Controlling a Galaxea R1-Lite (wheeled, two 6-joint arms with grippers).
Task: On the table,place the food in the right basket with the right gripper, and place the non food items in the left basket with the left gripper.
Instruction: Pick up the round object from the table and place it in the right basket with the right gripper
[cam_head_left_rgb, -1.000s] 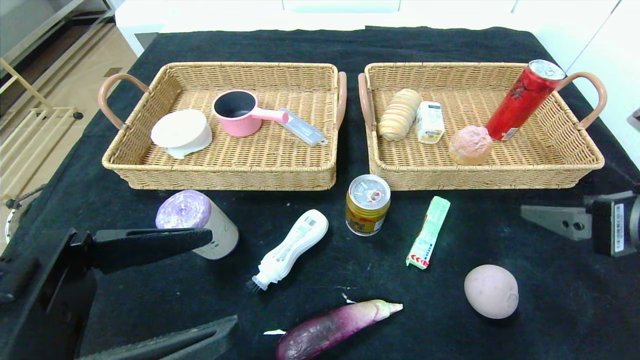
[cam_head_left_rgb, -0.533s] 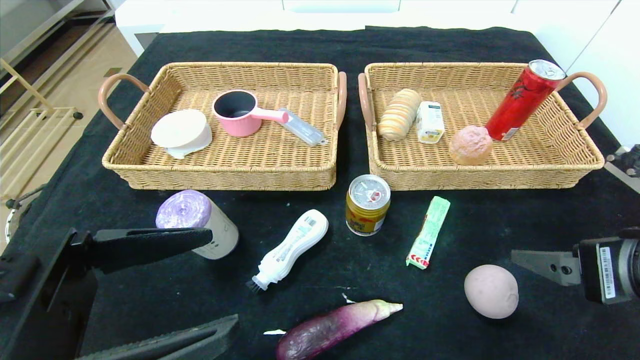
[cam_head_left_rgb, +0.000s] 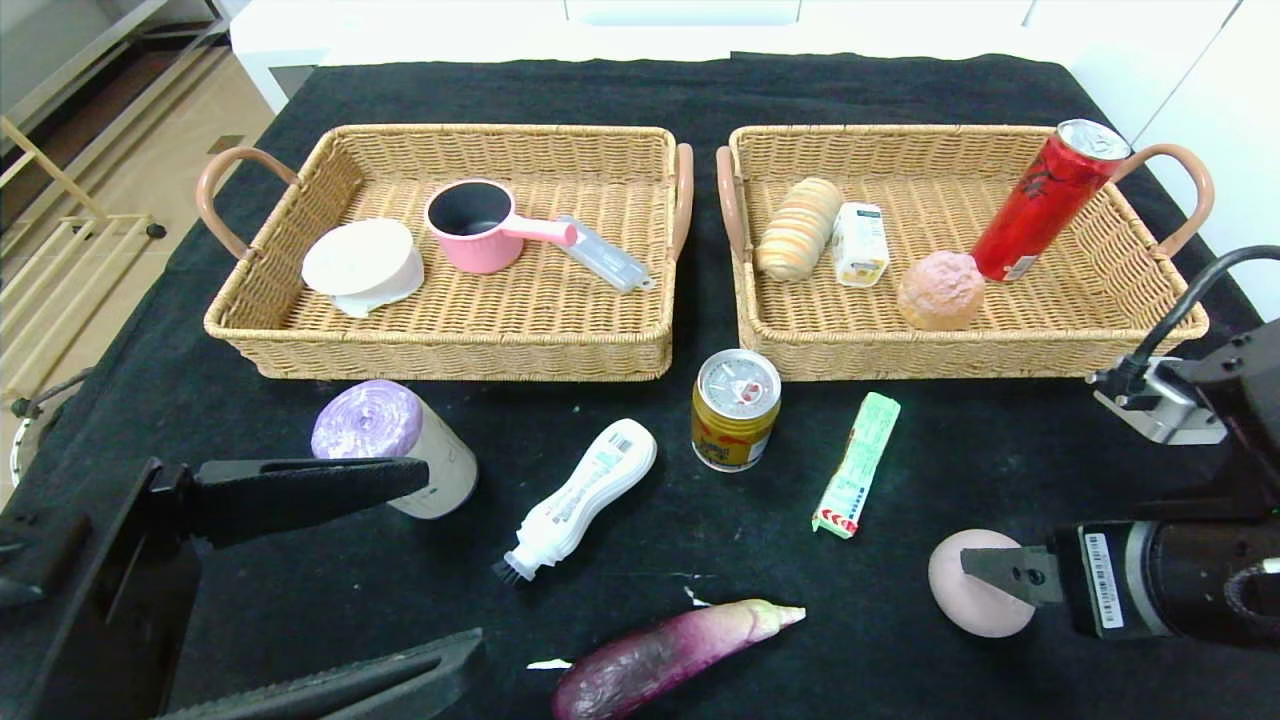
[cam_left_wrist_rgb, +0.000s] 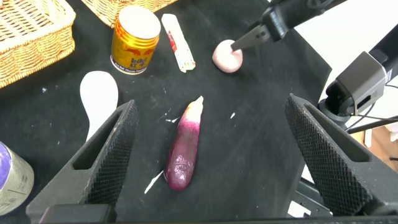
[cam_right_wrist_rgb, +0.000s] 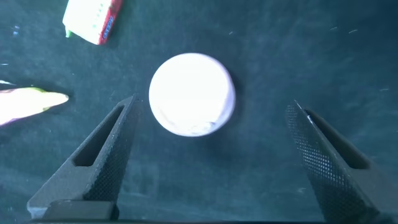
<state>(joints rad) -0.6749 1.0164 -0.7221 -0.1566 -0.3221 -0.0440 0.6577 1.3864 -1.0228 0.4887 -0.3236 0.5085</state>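
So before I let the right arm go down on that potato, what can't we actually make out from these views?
- Head view: the right gripper overlaps the potato, hiding its right side; height above it is unclear.
- Right wrist view: the potato is glared white, so its surface is unreadable.
- Head view: the left gripper hides part of the beige roll.
- Head view: the eggplant is cut off by the bottom edge.
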